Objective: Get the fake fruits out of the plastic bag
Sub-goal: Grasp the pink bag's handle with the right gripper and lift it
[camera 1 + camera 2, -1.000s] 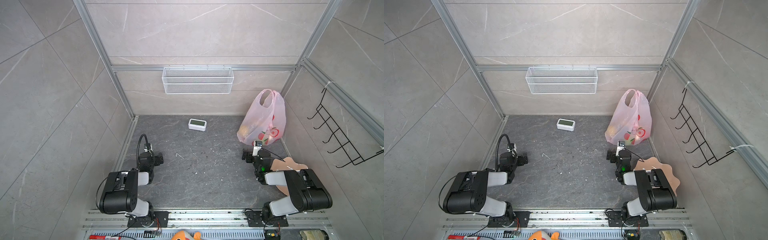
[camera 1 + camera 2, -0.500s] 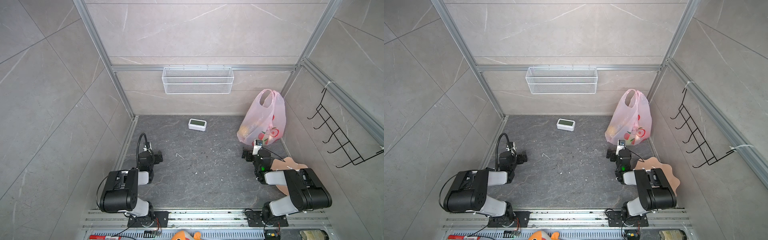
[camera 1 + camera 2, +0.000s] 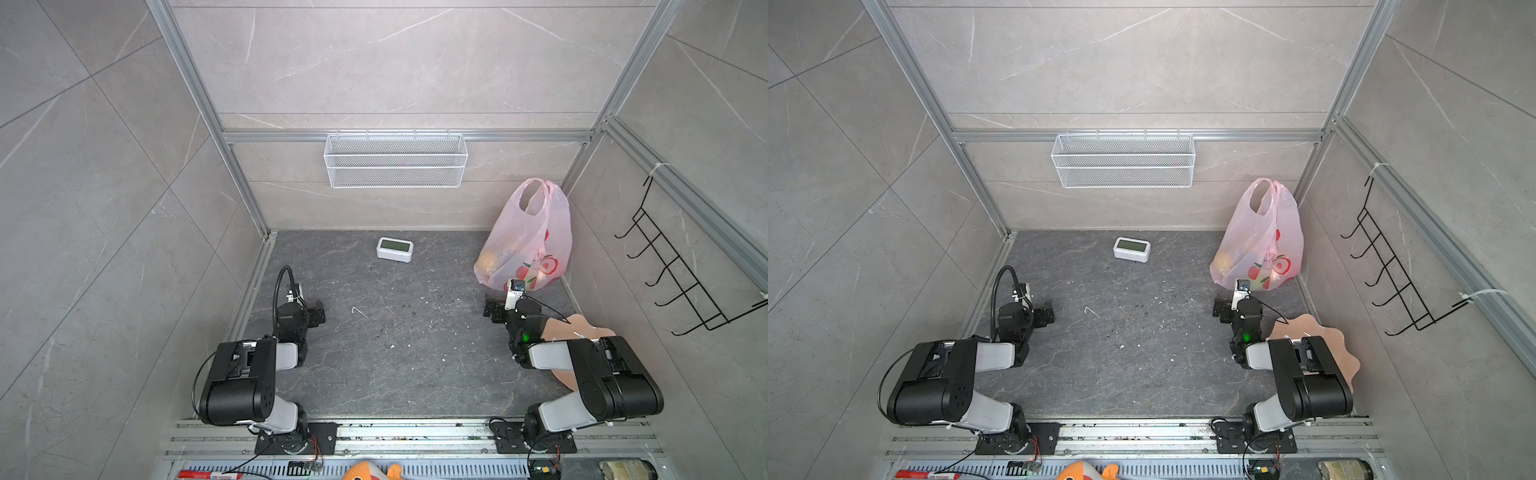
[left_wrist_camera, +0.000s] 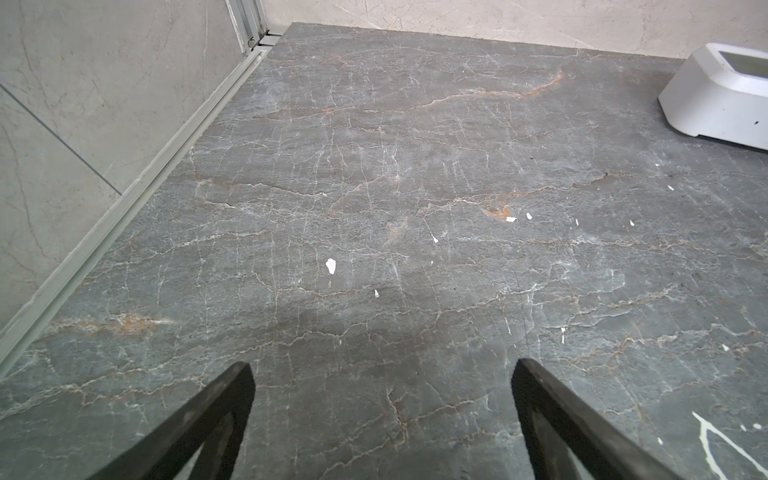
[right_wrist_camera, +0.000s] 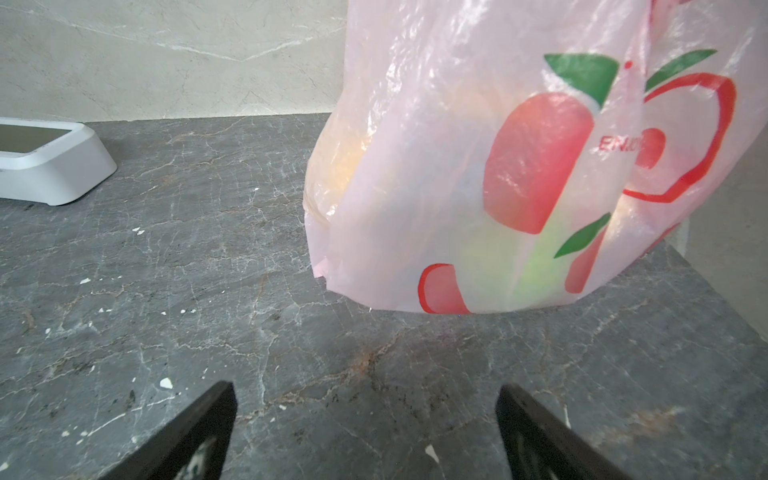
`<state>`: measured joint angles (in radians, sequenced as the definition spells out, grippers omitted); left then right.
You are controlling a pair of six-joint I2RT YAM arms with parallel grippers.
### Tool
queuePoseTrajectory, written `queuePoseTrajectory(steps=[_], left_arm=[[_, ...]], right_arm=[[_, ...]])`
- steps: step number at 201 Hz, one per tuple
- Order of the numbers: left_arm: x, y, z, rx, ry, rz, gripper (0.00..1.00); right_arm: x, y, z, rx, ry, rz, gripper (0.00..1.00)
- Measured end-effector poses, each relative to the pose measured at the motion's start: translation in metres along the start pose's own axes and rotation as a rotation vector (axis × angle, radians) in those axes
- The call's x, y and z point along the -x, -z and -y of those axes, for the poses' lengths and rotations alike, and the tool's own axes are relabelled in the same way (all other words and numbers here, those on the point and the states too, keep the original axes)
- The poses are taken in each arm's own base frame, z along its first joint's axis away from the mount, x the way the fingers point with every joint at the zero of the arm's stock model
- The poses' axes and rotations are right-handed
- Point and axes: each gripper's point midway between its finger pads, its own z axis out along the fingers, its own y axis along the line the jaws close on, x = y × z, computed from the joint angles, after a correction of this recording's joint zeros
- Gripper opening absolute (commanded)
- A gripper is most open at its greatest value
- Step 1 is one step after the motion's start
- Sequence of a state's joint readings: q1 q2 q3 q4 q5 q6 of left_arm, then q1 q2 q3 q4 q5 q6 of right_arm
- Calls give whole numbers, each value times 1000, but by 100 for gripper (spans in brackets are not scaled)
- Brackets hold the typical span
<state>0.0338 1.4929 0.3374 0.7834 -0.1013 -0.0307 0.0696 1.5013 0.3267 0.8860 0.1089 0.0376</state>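
Pincers | your left pincer (image 4: 382, 374) gapes fully wide above bare bench (image 4: 374, 208), gripping nothing; your right pincer (image 5: 365, 395) is equally wide, also empty | plastic bag (image 5: 457, 166) stands just ahead of your right pincer, not touching it; fake fruits (image 5: 345, 166) show dimly inside it

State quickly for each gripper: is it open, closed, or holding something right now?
Left gripper: open, holding nothing.
Right gripper: open, holding nothing, facing the plastic bag without touching it.
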Motion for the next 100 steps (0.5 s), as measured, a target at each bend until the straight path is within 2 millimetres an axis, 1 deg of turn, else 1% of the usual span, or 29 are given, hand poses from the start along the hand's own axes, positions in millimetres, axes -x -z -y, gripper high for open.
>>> queuePoseTrajectory(steps=[17, 31, 53, 69, 88, 100], left_arm=[[4, 5, 0, -3, -5, -4, 100], [19, 15, 1, -4, -8, 29, 100], [59, 42, 5, -5, 1, 143, 100], [90, 65, 8, -12, 58, 233, 100], [118, 85, 7, -11, 185, 280, 100], [134, 94, 0, 12, 276, 283, 100]], right_arm=[[11, 8, -6, 16, 19, 37, 100], [25, 19, -15, 31, 43, 84, 100], [55, 38, -36, 64, 94, 181, 100], [76, 56, -52, 103, 111, 246, 100], [105, 71, -59, 128, 94, 294, 100], [134, 79, -60, 134, 61, 324, 100]])
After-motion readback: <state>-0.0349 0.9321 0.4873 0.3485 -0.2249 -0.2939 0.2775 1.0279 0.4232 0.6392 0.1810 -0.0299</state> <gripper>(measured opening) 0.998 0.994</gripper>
